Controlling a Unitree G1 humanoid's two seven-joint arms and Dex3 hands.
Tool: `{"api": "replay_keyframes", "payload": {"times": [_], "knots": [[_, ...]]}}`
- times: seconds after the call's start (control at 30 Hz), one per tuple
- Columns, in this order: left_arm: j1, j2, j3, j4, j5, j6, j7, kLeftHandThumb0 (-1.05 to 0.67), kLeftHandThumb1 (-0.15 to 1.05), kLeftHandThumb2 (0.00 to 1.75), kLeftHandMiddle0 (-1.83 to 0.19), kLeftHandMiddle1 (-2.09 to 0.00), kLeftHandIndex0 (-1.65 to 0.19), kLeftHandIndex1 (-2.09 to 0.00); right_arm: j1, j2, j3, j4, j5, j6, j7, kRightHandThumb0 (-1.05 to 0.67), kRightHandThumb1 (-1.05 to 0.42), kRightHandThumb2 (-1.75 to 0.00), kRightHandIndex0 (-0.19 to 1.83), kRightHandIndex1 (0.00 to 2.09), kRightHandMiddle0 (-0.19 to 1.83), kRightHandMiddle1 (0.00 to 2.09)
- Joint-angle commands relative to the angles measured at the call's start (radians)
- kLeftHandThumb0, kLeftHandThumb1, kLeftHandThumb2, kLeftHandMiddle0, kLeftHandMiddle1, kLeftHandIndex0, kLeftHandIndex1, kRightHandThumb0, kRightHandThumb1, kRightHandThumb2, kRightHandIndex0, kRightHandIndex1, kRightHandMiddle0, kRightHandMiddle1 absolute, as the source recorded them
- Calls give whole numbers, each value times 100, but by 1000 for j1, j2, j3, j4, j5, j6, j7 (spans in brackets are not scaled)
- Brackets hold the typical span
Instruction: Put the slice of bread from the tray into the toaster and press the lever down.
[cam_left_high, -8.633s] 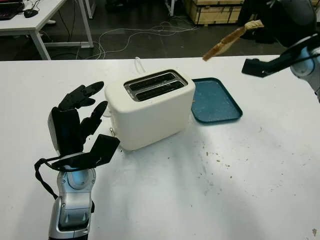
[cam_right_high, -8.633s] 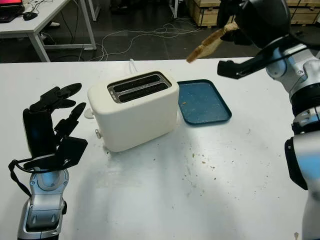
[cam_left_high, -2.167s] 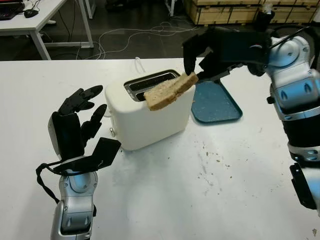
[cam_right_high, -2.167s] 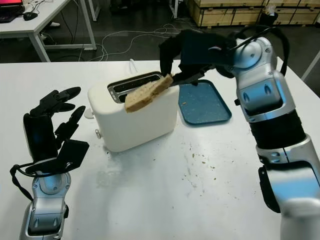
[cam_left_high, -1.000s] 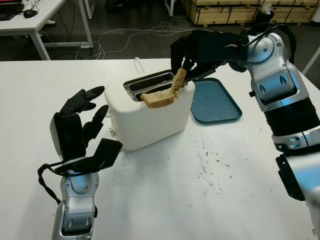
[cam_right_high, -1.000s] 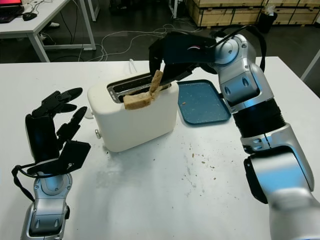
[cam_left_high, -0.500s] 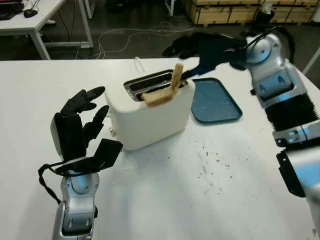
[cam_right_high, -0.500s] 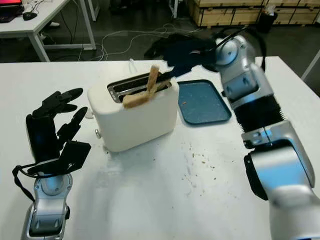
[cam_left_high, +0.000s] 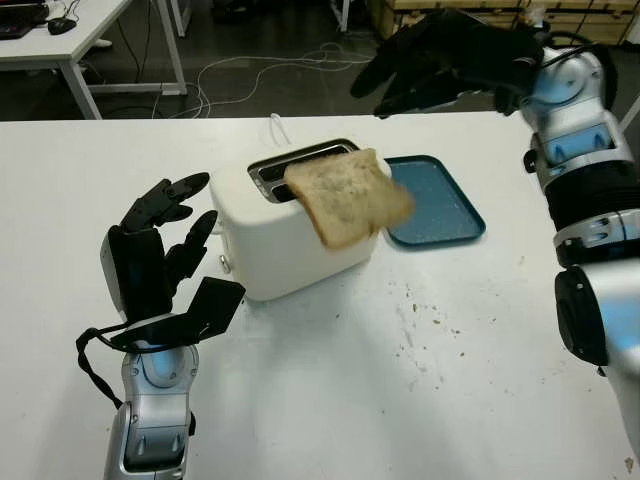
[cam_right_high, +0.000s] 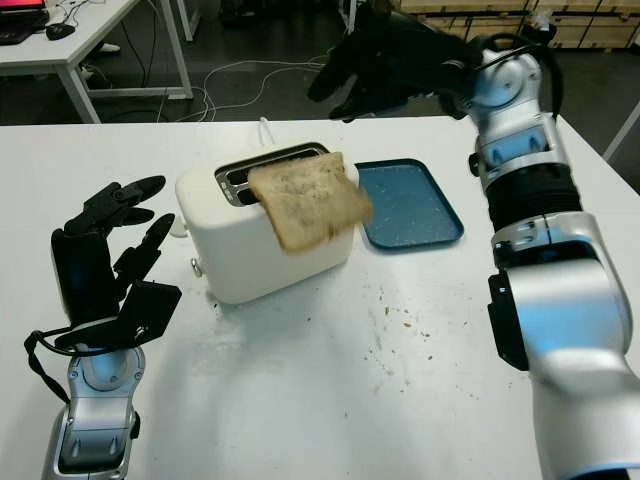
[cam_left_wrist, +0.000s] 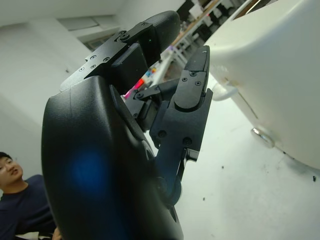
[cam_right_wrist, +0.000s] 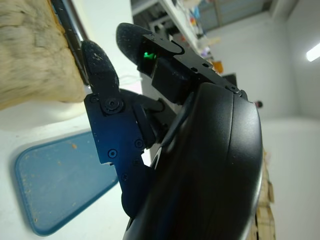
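White counter (cam_left_high: 480, 380), matte, scuffed, crumbs scattered on it in front of the toaster and tray. Behind it: dark floor with loose white cables (cam_left_high: 260, 70), another white desk (cam_left_high: 60, 45) back left of the toaster, wooden crates (cam_left_high: 440, 20) along the far wall.

Toaster (cam_left_high: 290, 230): cream plastic, rounded box, glossy, two metal-lined slots (cam_left_high: 300, 168) on top, small knob and lever on the end facing the left hand.

Tray (cam_left_high: 432, 203): blue plastic, rounded rectangle with a raised rim, sitting just to the right of the toaster, a few crumbs in it.

Right arm is reaching in from the right; the right hand (cam_left_high: 440, 62), black, is hanging above and behind the toaster's right end, open, gripping nothing.

Left hand (cam_left_high: 155, 250), black, is standing upright just left of the toaster, near its lever end, not touching it, open, holding nothing.

Slice of bread (cam_left_high: 347, 197): tan, roughly square, porous crumb with dark speckles, darker crust edge. It is not in a slot: it is showing face-on in front of the toaster's upper right front corner, tilted, blurred, overlapping the toaster's front face and the tray's left edge. Cannot tell whether it is touching the toaster. In the right wrist view the bread (cam_right_wrist: 35, 55) is sitting just beyond the fingertips (cam_right_wrist: 100, 67), clear of them.

A person in a dark top (cam_left_wrist: 15, 210) is showing in the left wrist view background.
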Motion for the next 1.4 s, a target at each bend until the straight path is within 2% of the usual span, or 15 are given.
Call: {"api": "replay_keyframes", "payload": {"times": [0.0,0.07,0.2,0.4,0.5,0.6,0.73,0.8,0.93,1.07,1.2,1.37], "knots": [[-12,4,1,-7,10,-3,1,-16,87,0,-63,-103,-83,-32,27,-15,-10,-27,13,-19,0,-38,-81,-1,109,60,114,11],[-14,6,1,-4,11,-5,2,-17,86,0,-63,-103,-83,-32,52,-14,-17,-59,14,-13,-22,-40,-82,-1,108,60,112,9],[-13,5,-1,-7,6,-2,-5,-18,87,0,-63,-102,-83,-32,78,19,-56,-61,53,-4,-67,-37,-83,0,99,74,112,7],[-10,3,2,-10,5,-2,-3,-16,87,0,-63,-103,-83,-32,120,-16,-38,-30,-84,-267,-337,-37,-78,0,87,73,109,5],[-10,6,3,-9,3,-5,-5,-14,87,0,-63,-103,-83,-32,159,-39,-52,-46,-93,-337,-397,-38,-78,0,85,64,105,2],[-11,5,3,-7,4,-5,-3,-16,87,0,-63,-103,-83,-32,266,-67,-67,-137,-76,-413,-419,-37,-79,0,88,49,101,1],[-13,10,14,-6,-2,-9,-2,-15,87,0,-63,-104,-83,-32,480,-130,-78,-335,-41,-554,-378,-36,-77,0,84,40,96,0],[-15,13,18,-5,-1,-13,-1,-15,87,0,-63,-104,-83,-33,607,-178,-86,-474,-42,-563,-353,-44,-79,-1,78,37,92,0],[-23,15,23,-1,-7,-15,-4,-18,86,0,-64,-105,-83,-33,838,-260,-128,-707,-28,-557,-315,-40,-74,0,72,33,86,0],[-31,13,19,1,3,-11,-2,-19,85,0,-64,-105,-84,-33,1016,-327,-173,-857,-18,-527,-277,-38,-69,0,65,30,79,0],[-34,18,20,6,4,-19,2,-19,85,0,-65,-105,-84,-34,1140,-383,-193,-915,-45,-521,-237,-38,-67,0,59,26,71,0],[-33,18,20,6,5,-16,1,-20,86,0,-64,-105,-84,-34,1177,-393,-190,-855,-119,-587,-261,-37,-68,-1,58,24,67,0]]}}
